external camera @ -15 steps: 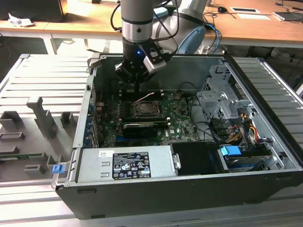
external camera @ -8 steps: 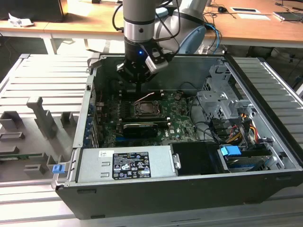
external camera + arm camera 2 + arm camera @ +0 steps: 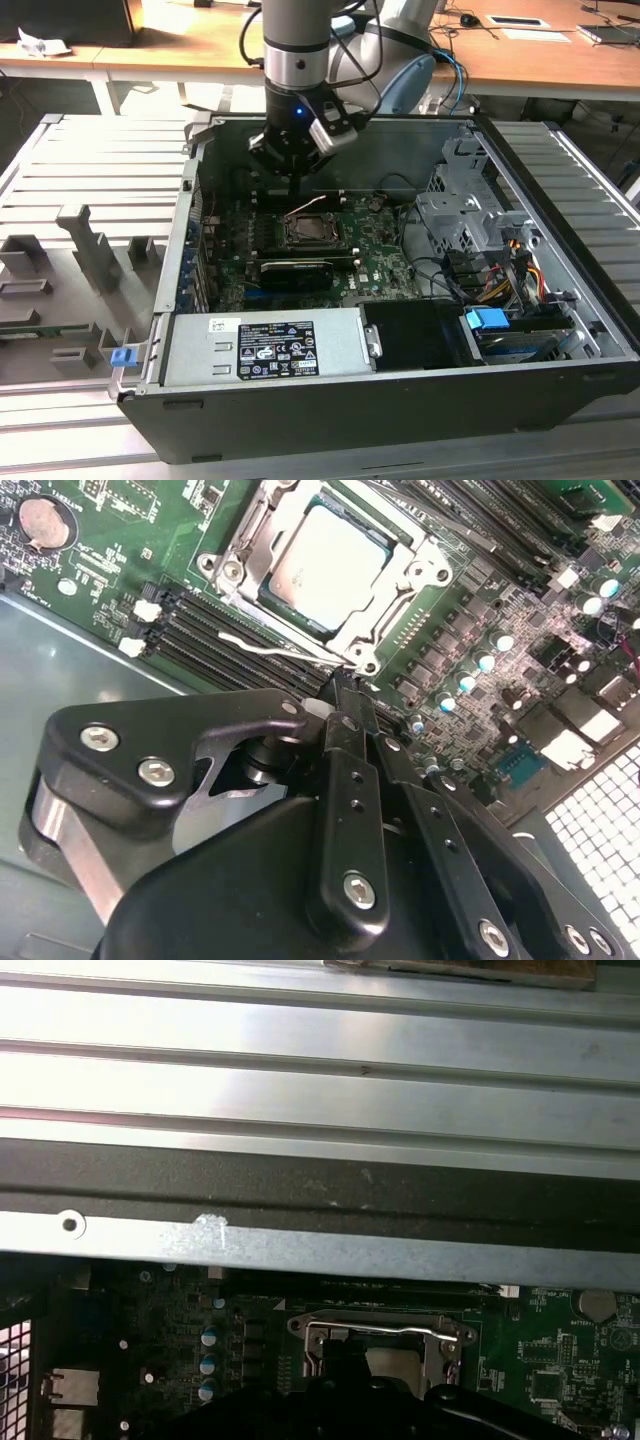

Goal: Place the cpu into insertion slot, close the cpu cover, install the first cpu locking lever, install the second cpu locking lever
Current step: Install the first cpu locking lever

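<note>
One chip (image 3: pixel 325 562) lies in the socket (image 3: pixel 262 542): a flat square with a dull silver-beige metal face, seen in the second wrist view. One thin silver-grey metal frame, the cover (image 3: pixel 395 605), lies flat around it, its square window leaving the chip face bare. A thin bright wire lever (image 3: pixel 262 648) runs along one edge of the frame, just beside the black memory slots (image 3: pixel 215 640), and the fingertips (image 3: pixel 340 695) of the one black gripper (image 3: pixel 335 705) sit close together right at the lever's end; whether they actually pinch the wire cannot be told. In the first wrist view a bent silver lever (image 3: pixel 385 1330) crosses the socket frame.

In the exterior view the gripper (image 3: pixel 290 160) hangs over the far side of the green circuit board (image 3: pixel 375 262), just beyond the socket (image 3: pixel 311 233), inside one open dark metal computer case (image 3: pixel 560 290). One long black card (image 3: pixel 292 272) lies on the near side of the socket. A grey power supply box (image 3: pixel 265 348) with a printed label fills the near left corner of the case, and bundled coloured cables (image 3: pixel 520 270) sit at the exterior view's right. One round silver coin battery (image 3: pixel 45 520) is set into the board.
</note>
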`<state>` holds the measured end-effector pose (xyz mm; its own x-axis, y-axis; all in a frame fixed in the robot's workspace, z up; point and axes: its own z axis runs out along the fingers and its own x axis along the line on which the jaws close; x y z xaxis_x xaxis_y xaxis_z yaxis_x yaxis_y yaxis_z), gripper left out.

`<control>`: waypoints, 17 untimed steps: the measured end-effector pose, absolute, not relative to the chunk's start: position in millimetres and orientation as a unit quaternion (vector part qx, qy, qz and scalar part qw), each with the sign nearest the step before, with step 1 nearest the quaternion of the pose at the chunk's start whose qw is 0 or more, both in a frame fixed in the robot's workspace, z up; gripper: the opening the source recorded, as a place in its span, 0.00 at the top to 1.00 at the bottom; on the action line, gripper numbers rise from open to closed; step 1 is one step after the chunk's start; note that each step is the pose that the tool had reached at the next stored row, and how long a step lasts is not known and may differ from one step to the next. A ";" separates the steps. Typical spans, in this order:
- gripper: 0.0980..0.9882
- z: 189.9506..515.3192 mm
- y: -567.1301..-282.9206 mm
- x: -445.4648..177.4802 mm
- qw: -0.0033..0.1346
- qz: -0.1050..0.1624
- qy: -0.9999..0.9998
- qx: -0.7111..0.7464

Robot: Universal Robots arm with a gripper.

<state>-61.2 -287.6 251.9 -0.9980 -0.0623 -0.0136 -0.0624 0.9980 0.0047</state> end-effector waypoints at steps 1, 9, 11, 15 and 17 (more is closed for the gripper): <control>0.99 251.8 -287.5 -60.8 0.007 0.003 0.999 -0.031; 0.99 251.4 -287.6 -55.1 0.007 0.003 0.999 -0.031; 0.99 251.3 -287.6 -54.2 0.007 0.003 0.999 -0.031; 0.99 251.2 -287.6 -52.4 0.007 0.003 0.999 -0.031; 0.99 251.2 -287.6 -51.5 0.007 0.003 0.999 -0.031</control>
